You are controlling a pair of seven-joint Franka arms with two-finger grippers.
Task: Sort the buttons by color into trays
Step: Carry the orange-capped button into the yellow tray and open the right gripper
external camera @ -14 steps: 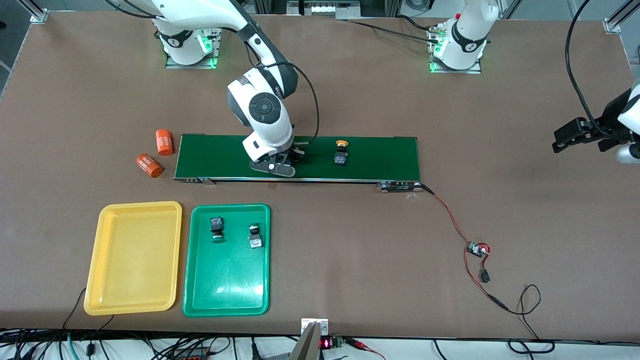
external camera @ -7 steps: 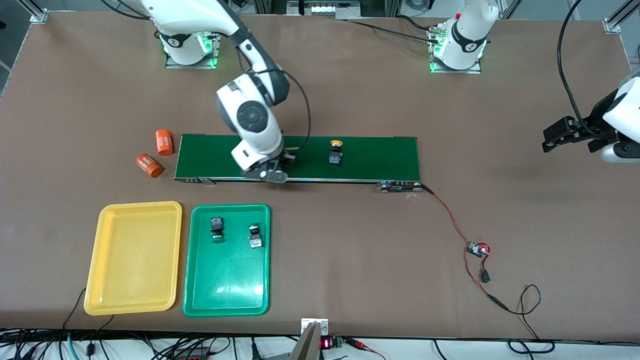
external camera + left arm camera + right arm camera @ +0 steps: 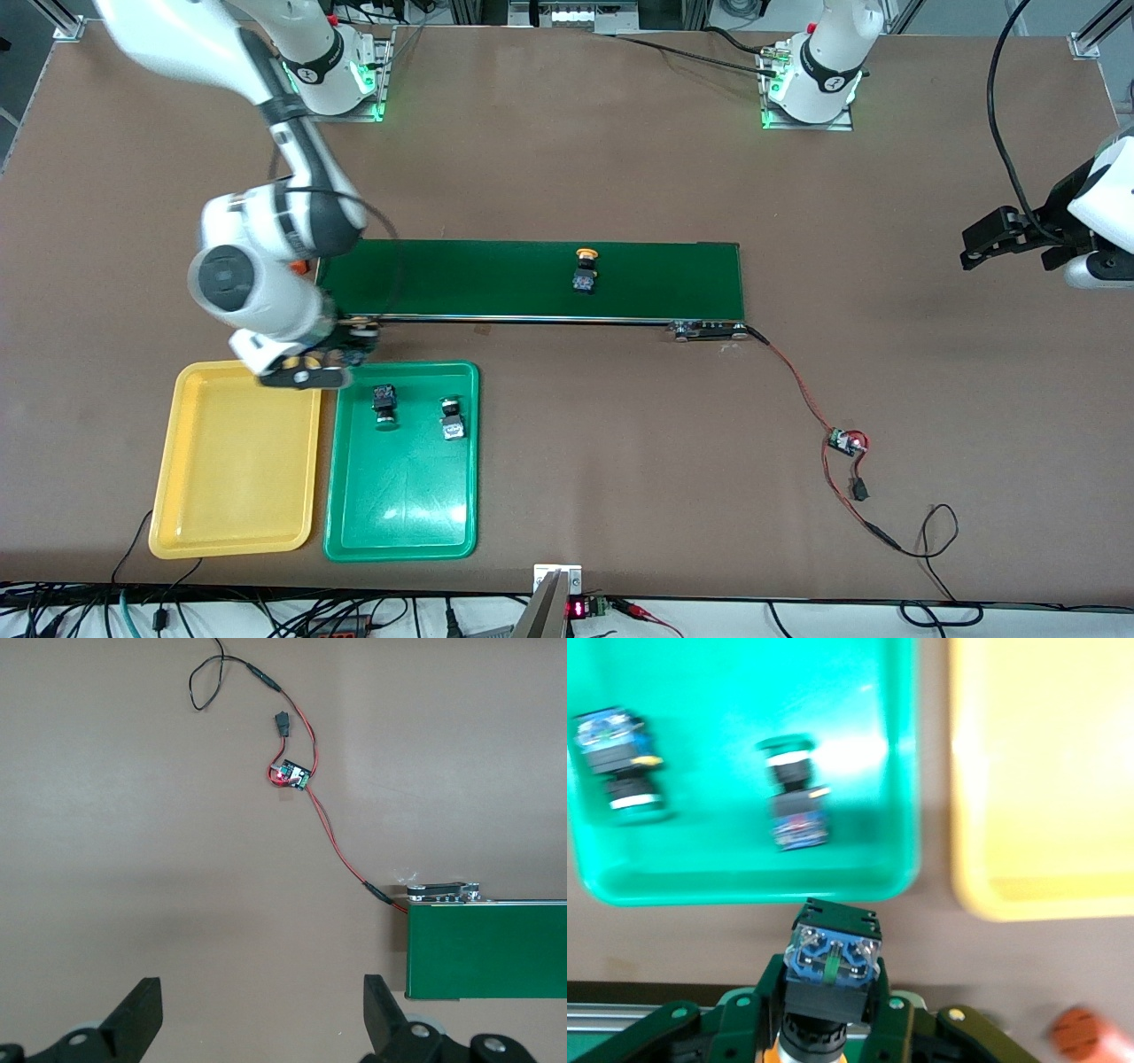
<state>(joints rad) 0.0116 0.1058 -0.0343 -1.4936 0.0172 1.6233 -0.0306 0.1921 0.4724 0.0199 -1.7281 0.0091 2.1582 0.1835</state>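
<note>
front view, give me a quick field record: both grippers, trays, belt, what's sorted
right gripper: shut on a button, over the gap between the green tray and the conveyor belt
left gripper: open, waiting over bare table at the left arm's end
green tray: two green-capped buttons
yellow tray: no buttons
conveyor belt: one yellow-capped button

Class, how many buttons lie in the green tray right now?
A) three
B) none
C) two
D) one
C: two buttons lie side by side in the green tray, at its end nearer the conveyor belt.
</note>
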